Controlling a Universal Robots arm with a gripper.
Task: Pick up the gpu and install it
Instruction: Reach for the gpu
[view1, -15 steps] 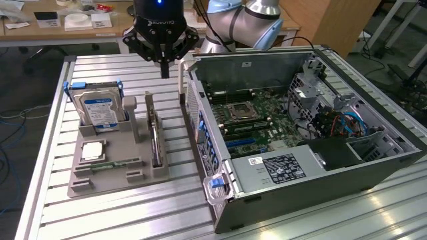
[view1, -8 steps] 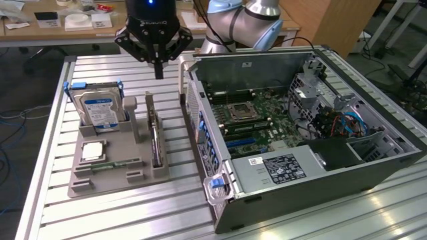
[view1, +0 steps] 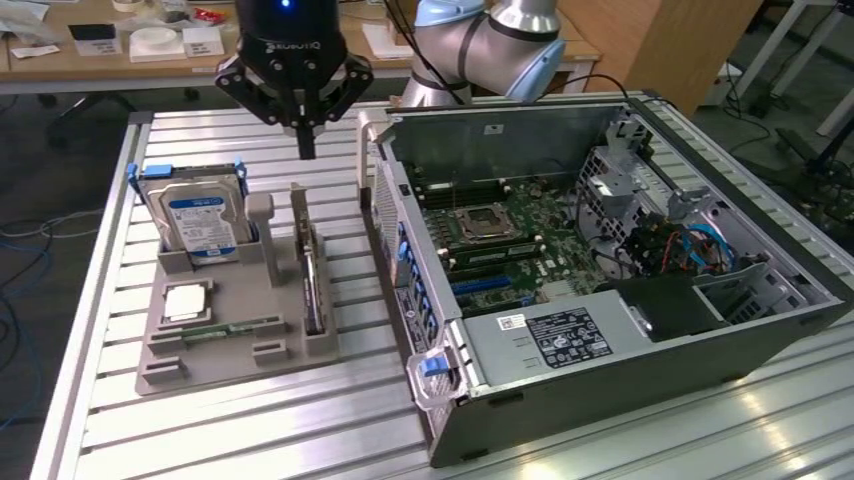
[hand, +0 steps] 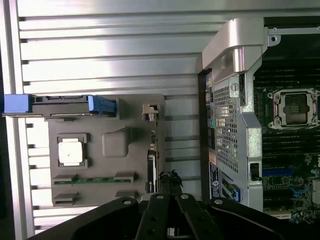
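Note:
The gpu (view1: 311, 285) stands on its long edge in a slot of the grey holder tray (view1: 234, 355), a thin dark card with a metal bracket at its far end. In the wrist view the gpu (hand: 152, 167) appears edge-on as a narrow strip. My gripper (view1: 306, 145) hangs in the air above the far end of the card, not touching it. Its fingers are pressed together with nothing between them. The gripper (hand: 169, 196) also shows in the wrist view, just over the card's end.
On the exterior view's right, the open computer case (view1: 747, 330) lies on its side, exposing the motherboard (view1: 507, 240). The tray also holds an upright hard drive (view1: 200, 220), a processor (view1: 187, 300) and a memory stick (view1: 220, 328). The table is slatted aluminium (view1: 267, 430).

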